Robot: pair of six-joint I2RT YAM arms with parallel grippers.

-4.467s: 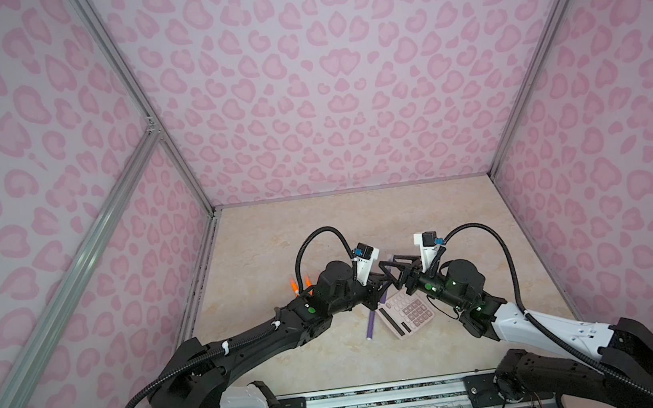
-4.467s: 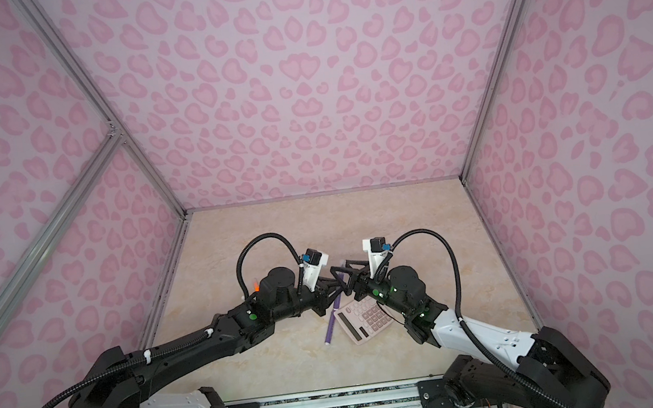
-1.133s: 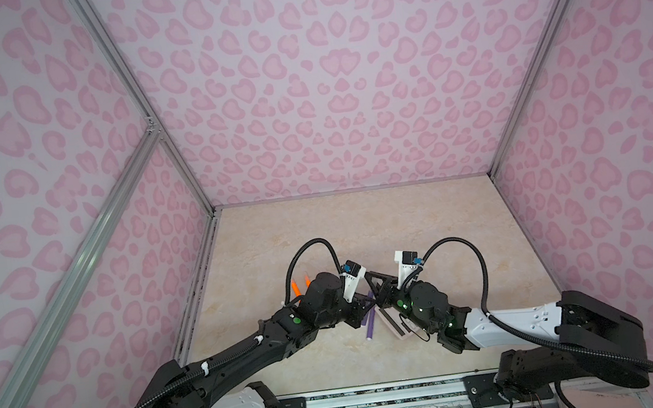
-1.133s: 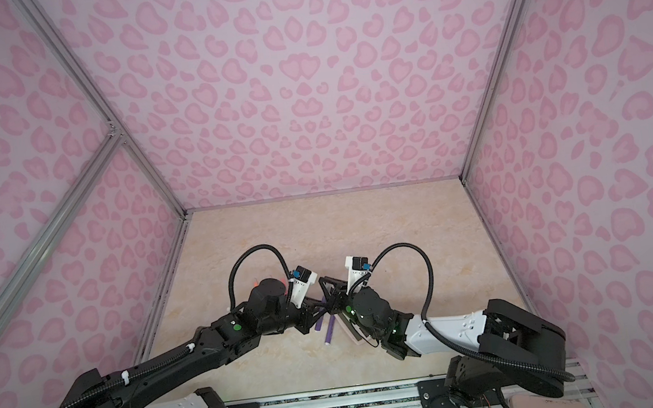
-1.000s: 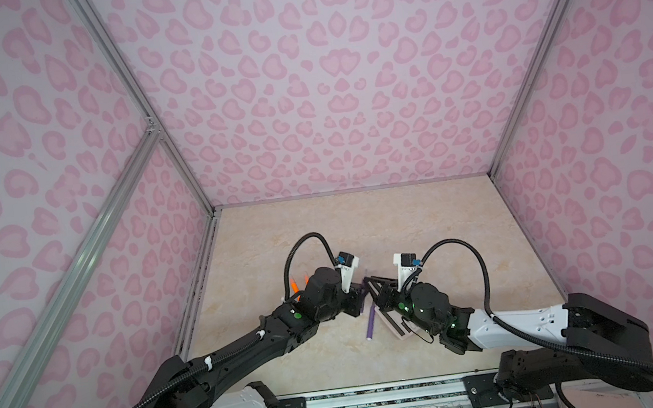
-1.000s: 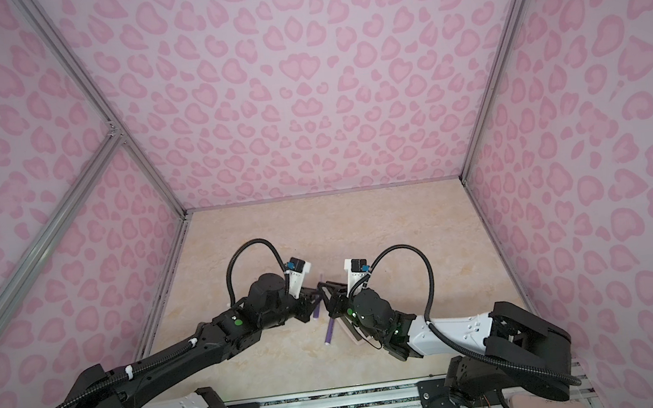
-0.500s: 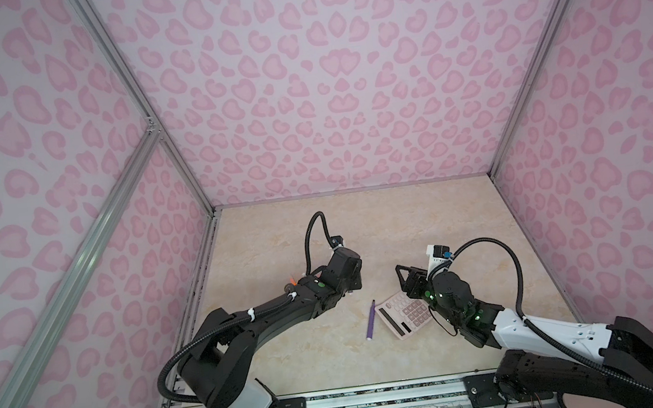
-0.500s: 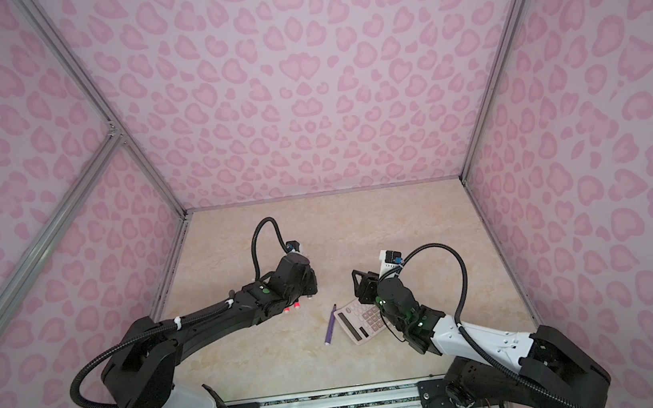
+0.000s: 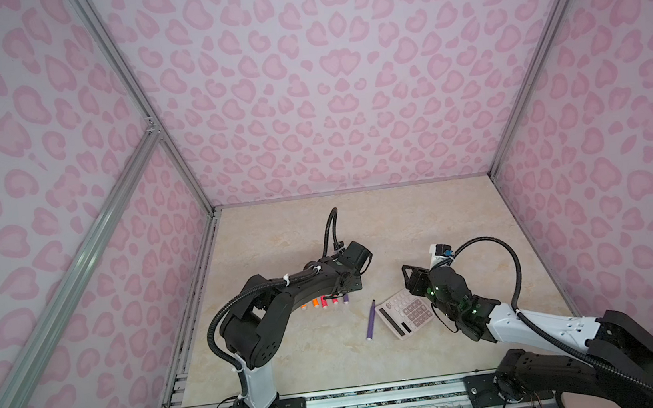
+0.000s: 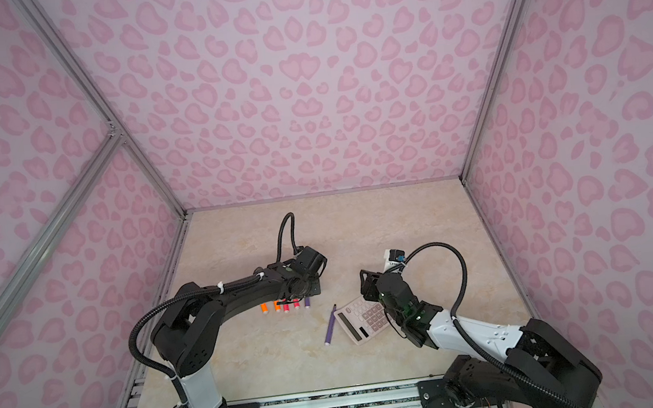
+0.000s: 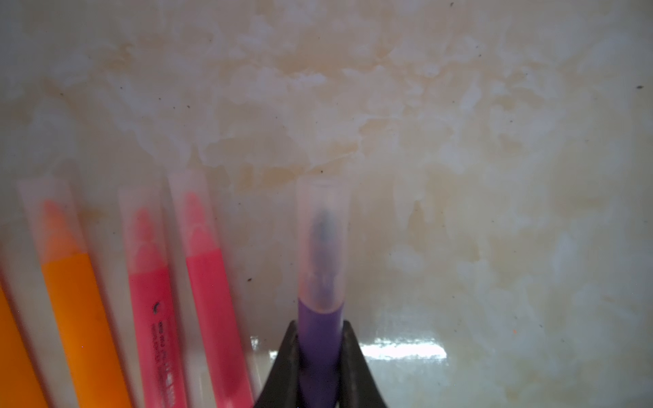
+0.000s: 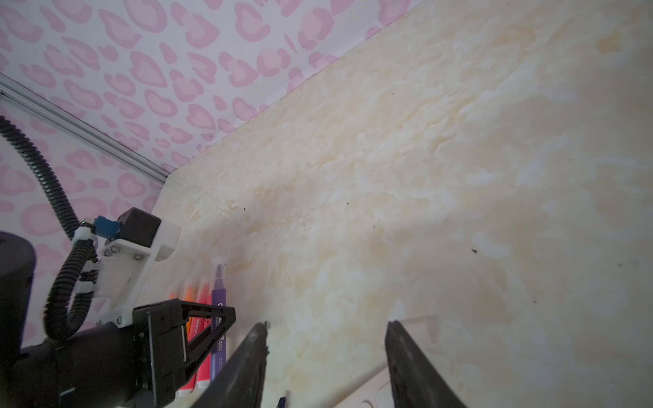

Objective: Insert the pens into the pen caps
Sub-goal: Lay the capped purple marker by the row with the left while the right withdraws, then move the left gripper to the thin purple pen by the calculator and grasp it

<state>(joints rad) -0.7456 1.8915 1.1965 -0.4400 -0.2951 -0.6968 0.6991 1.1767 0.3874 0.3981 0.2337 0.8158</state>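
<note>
My left gripper (image 11: 319,323) is shut on a purple pen (image 11: 319,353) whose tip sits inside a clear pen cap (image 11: 322,229). It holds the pen low at the right end of a row of capped pens, two orange (image 11: 81,318) and two pink-red (image 11: 212,300). In both top views the left arm covers most of that row (image 9: 329,302) (image 10: 286,306). A second purple pen (image 9: 370,320) (image 10: 330,326) lies loose and uncapped beside the calculator. My right gripper (image 12: 327,328) (image 9: 411,281) stands open and empty above the calculator's far edge.
A pink calculator (image 9: 406,315) (image 10: 361,320) lies under the right gripper, touching the loose purple pen's side. The pink patterned walls and the metal frame post (image 9: 188,179) close in the table on three sides.
Both grippers met at the middle a second ago. The left arm has since carried the capped purple pen left to the row. The right gripper has drawn back to the right.
</note>
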